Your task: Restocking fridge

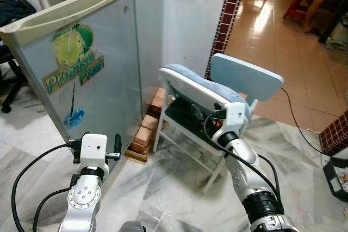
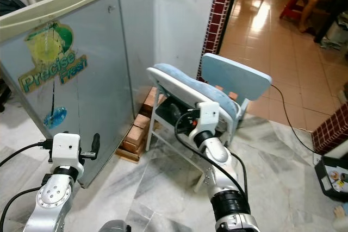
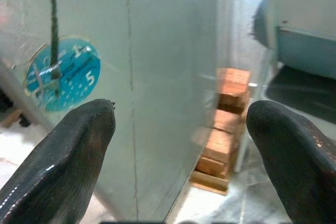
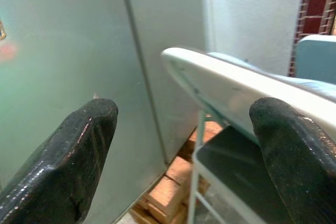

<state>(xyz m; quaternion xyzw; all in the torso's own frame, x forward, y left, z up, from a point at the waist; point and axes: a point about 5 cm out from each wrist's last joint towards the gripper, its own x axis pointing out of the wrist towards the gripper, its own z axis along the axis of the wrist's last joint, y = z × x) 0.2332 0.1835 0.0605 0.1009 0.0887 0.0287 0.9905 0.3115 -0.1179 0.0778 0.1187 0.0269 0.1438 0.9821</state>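
Both pairs of jaws stand spread wide and hold nothing. In the left wrist view the left gripper [image 3: 181, 150] faces the fridge [image 1: 92, 69] head-on, at twelve o'clock, close but not touching; between its fingertips [image 3: 84, 129] lie the grey panel and a vertical seam, with a round blue sticker [image 3: 60, 74] above the left finger. In the head views the left gripper [image 1: 99, 150] hovers low against the fridge's near face, below the "Precise Fresh" logo [image 1: 73, 61].

The right gripper [image 4: 184, 156] looks past the folded-down seat of a pale blue folding chair [image 1: 217, 101] toward the fridge's side wall, at about ten o'clock from its jaws. The chair stands between that arm and the fridge, just beside it, with a stack of bricks [image 1: 147, 129] at the fridge's foot.

The fridge's long axis runs upright; its top edge [image 1: 70, 9] slopes across the picture from about nine toward one o'clock. No handle can be made out, and no stock is in sight. The left arm is plainly nearer, so opening would likely fall to it.
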